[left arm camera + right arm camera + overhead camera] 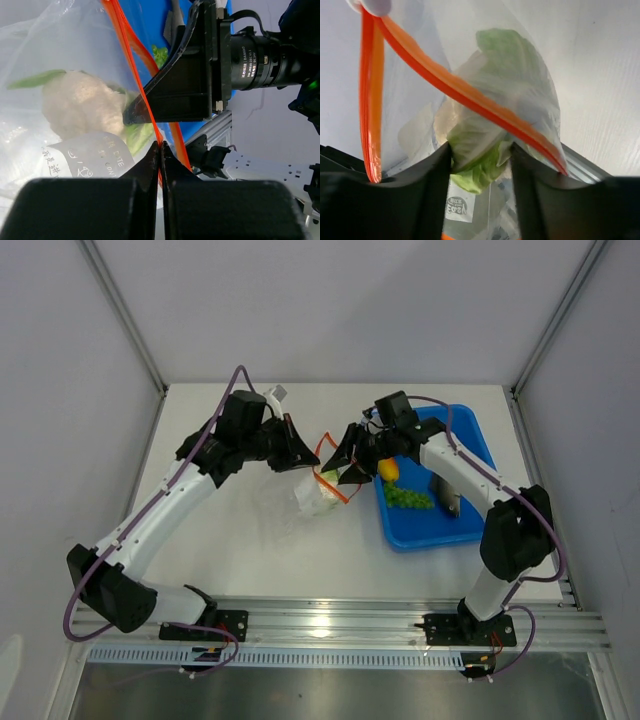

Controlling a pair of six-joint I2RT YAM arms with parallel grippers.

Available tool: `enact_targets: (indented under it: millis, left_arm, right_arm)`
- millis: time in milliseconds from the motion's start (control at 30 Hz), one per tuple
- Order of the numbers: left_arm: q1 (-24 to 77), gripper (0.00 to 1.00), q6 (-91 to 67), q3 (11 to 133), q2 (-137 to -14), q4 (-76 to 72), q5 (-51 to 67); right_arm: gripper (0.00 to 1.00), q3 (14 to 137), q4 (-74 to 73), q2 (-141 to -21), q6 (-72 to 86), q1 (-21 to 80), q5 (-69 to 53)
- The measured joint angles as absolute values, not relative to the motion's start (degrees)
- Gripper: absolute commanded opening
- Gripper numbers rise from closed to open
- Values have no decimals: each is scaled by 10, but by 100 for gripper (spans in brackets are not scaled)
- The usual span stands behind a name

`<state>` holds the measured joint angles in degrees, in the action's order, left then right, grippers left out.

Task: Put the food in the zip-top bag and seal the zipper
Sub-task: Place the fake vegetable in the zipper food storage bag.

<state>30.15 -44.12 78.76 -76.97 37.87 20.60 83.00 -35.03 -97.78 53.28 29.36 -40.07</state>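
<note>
The clear zip-top bag [314,498] lies at the table's middle, its mouth lifted. My left gripper [297,452] is shut on the orange-red zipper strip [131,47], pinching it at the fingertips [160,146]. A white round food piece [80,104] sits inside the bag. My right gripper [349,466] is at the bag's mouth, half open around a pale green leafy piece [479,160] that reaches past the zipper [470,95] into the bag. A yellow-orange piece [389,469], green pieces [408,497] and a grey fish [447,496] lie in the blue tray.
The blue tray [470,435] stands right of the bag, under my right arm. The right gripper's black body [190,85] sits close in front of the left gripper. White walls enclose the table; an aluminium rail runs along the near edge.
</note>
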Motion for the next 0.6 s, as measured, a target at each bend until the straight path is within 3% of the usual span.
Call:
enact_targets:
  millis: [33,167,600]
  left_arm:
    - [302,1,-442,788,-770,378,209]
    - [302,1,-448,787,-770,378,213]
    - [302,1,-449,759,-762,378,212]
  right_arm:
    - [63,838,-357,-981,522,295,-401]
    - [72,877,-375,-990,483,300,-403]
    - [70,934,-433,-972,405,278,-396]
